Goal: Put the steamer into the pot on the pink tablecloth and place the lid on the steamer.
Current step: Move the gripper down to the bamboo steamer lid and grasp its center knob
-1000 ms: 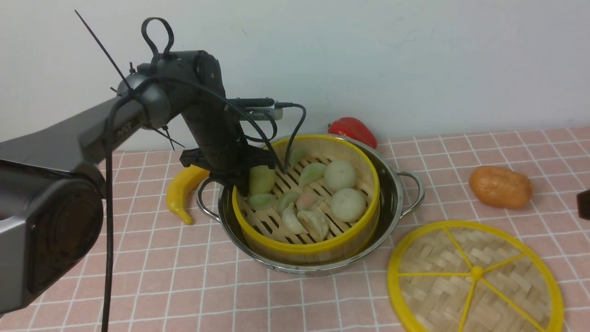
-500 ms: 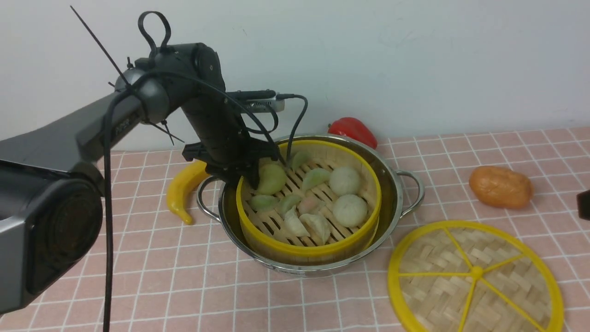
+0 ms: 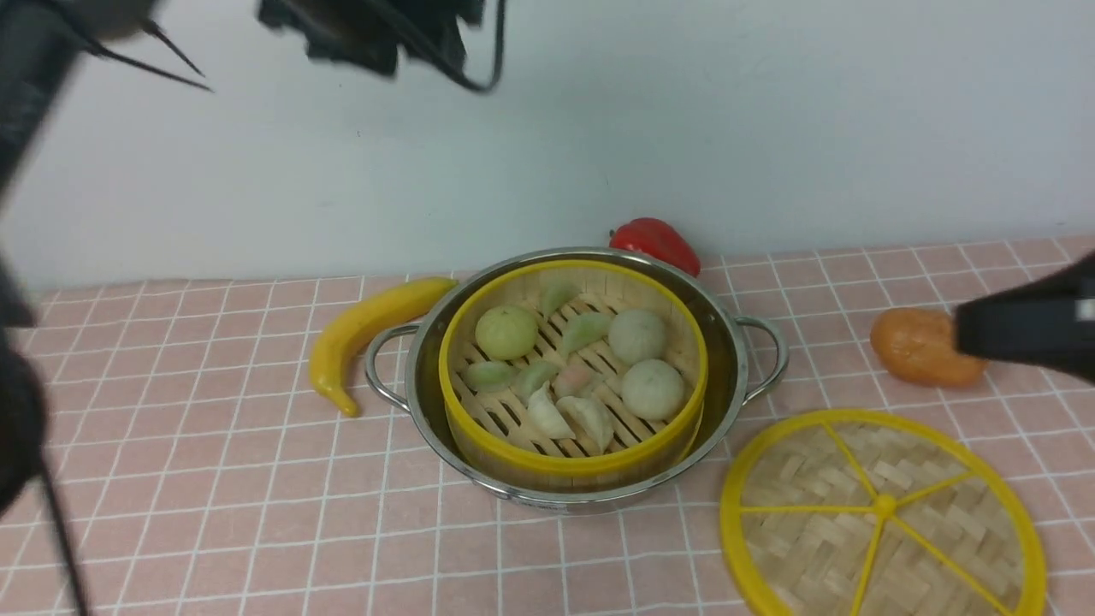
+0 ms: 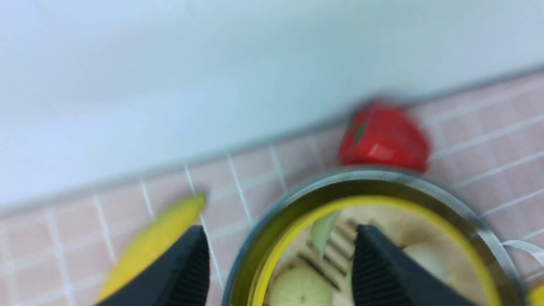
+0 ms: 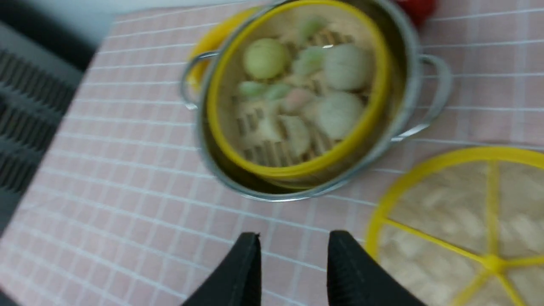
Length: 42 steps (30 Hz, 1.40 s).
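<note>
The steamer (image 3: 573, 368), a yellow-rimmed bamboo basket with buns and dumplings, sits inside the shiny pot (image 3: 736, 376) on the pink tablecloth (image 3: 257, 479). The lid (image 3: 881, 513), a flat woven disc with yellow spokes, lies on the cloth right of the pot. My left arm (image 3: 368, 34) is blurred, high at the top. In its wrist view my left gripper (image 4: 279, 231) is open and empty above the steamer's rim (image 4: 297, 221). My right gripper (image 5: 293, 238) is open and empty above the table, right of the pot (image 5: 408, 85); its dark fingers (image 3: 1018, 332) show at the right edge.
A yellow banana (image 3: 368, 334) lies left of the pot, touching its handle. A red pepper (image 3: 654, 241) sits behind the pot by the wall. An orange potato (image 3: 920, 346) lies to the right, partly behind my right gripper. The table's left edge (image 5: 63, 119) shows in the right wrist view.
My left gripper has let go of the steamer's rim and risen fast to the top of the view. The steamer sits level in the pot. My right gripper has moved in from the right.
</note>
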{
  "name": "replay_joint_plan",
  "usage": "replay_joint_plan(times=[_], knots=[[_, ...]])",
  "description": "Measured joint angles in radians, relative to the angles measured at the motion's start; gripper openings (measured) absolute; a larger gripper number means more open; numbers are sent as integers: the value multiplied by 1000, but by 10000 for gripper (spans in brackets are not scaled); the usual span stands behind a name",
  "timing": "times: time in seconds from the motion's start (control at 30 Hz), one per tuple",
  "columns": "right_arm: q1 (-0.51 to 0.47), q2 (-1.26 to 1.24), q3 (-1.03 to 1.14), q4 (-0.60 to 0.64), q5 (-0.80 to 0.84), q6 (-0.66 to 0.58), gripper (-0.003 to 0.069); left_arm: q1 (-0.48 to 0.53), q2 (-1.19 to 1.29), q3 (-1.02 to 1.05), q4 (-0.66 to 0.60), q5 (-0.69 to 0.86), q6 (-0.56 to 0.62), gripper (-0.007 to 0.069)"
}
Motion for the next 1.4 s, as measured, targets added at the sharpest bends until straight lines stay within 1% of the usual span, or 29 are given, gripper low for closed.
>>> replay_joint_plan(times=[0.07, 0.1, 0.13, 0.17, 0.2, 0.23, 0.27, 0.33, 0.4, 0.47, 0.53, 0.63, 0.7, 0.77, 0.83, 0.9, 0.93, 0.97, 1.0, 1.07, 1.13, 1.3, 1.4], knots=[[80, 60, -1, 21, -27, -21, 240, 0, -108, 0, 0, 0, 14, 362], [122, 82, -1, 16, -39, -23, 240, 0, -136, 0, 0, 0, 20, 354], [166, 110, -1, -3, -57, -22, 240, 0, -191, 0, 0, 0, 27, 330], [210, 137, -1, -35, -76, -11, 240, 0, -229, 0, 0, 0, 33, 311], [250, 170, -1, -80, -101, 18, 240, 0, -294, -1, 0, 0, 44, 277], [293, 197, -1, -147, -127, 66, 240, 0, -350, -2, 0, 0, 55, 242], [306, 208, -1, -160, -130, 76, 240, 0, -359, -2, 0, 0, 55, 236], [342, 252, -8, -274, -151, 165, 240, 0, -432, -3, 0, 0, 80, 182], [382, 320, -40, -504, -156, 329, 240, 0, -542, 5, 2, 1, 116, 108], [389, 368, -73, -667, -141, 457, 240, 0, -637, 47, 13, 1, 129, 46], [389, 409, -108, -789, -125, 552, 240, 0, -740, 131, 32, 1, 134, -9], [389, 449, -121, -898, -111, 615, 240, 0, -868, 285, 60, 1, 149, -23], [389, 475, -121, -930, -100, 629, 240, 0, -959, 422, 78, 1, 155, -23], [389, 496, -121, -946, -94, 635, 240, 0, -1010, 507, 83, 1, 157, -23], [389, 536, -121, -964, -90, 641, 240, 0, -1130, 728, 94, -16, 160, -23], [381, 571, -121, -965, -91, 643, 240, 1, -1242, 928, 94, -92, 161, -23], [380, 574, -121, -965, -91, 643, 240, 1, -1242, 946, 94, -100, 161, -23], [373, 585, -121, -965, -94, 643, 240, 1, -1279, 1013, 85, -133, 162, -23], [353, 609, -121, -965, -101, 643, 240, 1, -1363, 1153, 68, -214, 162, -23], [332, 625, -121, -962, -107, 643, 240, 1, -1414, 1261, 44, -274, 162, -23], [309, 638, -121, -936, -114, 628, 240, 1, -1488, 1403, -16, -350, 165, -23], [306, 643, -121, -868, -137, 570, 240, 1, -1548, 1539, -97, -434, 165, -23], [306, 652, -121, -832, -135, 549, 240, 1, -1552, 1583, -137, -444, 172, -22]])
